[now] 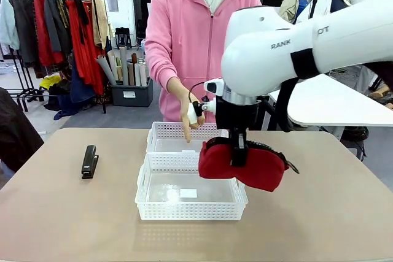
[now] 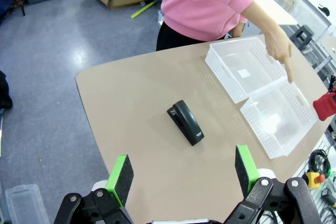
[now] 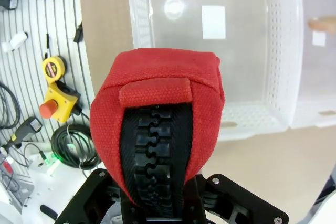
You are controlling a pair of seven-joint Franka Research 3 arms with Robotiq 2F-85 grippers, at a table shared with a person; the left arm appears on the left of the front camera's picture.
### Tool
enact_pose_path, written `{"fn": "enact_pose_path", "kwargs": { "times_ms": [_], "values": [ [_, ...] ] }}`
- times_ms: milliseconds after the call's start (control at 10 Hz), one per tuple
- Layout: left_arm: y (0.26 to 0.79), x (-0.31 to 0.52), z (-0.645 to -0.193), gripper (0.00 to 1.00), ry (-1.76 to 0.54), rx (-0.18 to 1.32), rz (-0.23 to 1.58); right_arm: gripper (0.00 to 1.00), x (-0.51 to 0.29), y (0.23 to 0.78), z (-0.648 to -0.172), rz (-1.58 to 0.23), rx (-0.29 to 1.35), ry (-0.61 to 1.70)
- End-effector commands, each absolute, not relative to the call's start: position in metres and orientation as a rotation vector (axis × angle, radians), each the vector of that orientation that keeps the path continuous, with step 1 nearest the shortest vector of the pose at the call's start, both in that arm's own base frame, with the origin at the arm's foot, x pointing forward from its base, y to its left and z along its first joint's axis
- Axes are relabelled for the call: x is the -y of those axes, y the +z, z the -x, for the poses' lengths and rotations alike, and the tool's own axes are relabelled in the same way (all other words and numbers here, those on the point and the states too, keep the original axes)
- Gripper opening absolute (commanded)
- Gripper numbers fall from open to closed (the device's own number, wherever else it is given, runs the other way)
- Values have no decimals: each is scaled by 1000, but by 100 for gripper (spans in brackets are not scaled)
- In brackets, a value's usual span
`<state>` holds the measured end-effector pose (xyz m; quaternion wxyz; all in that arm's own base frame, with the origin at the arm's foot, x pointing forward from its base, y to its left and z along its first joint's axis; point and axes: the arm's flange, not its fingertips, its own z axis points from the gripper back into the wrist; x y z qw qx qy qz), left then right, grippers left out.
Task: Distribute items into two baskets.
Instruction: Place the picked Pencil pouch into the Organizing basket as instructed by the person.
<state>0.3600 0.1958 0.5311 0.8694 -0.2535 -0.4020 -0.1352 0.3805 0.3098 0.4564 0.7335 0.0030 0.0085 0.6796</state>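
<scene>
1. Red pouch (image 3: pixel 157 114) — soft woven fabric with its rounded end toward the right wrist camera. A coarse black zipper runs down its middle beneath a small red fabric tab.
2. The right gripper (image 1: pixel 238 153) is clamped across the middle of the pouch. The black fingers pinch the fabric so that it bulges on either side.
3. The pouch hangs clear of the table (image 1: pixel 319 213) at the right-hand end of the nearer basket (image 1: pixel 190 211). In the front view it overlaps that basket's rim, and a black pull sticks out at the pouch's right end.
4. The nearer basket is white with lattice walls and is the broader of the two. The far basket (image 1: pixel 178 129) is narrower and stands directly behind it; whether their walls touch cannot be told. A white label lies on the floor of each.
5. The stapler (image 2: pixel 185 122) — small and black — lies flat on the table, well to the left of both baskets.
6. The left gripper (image 2: pixel 182 174) hovers above the table with its jaws wide and the green pads (image 2: pixel 119 178) far apart, holding nothing. The stapler lies ahead of it.
7. The person's hand (image 1: pixel 191 113) reaches from the far side, index finger pointing down over the far basket near the wall facing the nearer one.
</scene>
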Motion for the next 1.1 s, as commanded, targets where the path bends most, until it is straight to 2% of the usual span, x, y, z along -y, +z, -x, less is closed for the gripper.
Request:
{"fn": "enact_pose_path", "kwargs": {
  "times_ms": [0, 1000],
  "values": [
    [530, -197, -361, 100, -297, 866, 543, 0, -329, 455, -396, -28, 7, 1555],
    [530, -197, -361, 100, -297, 866, 543, 0, -411, 409, -411, 42, -5, 1630]
  ]
}}
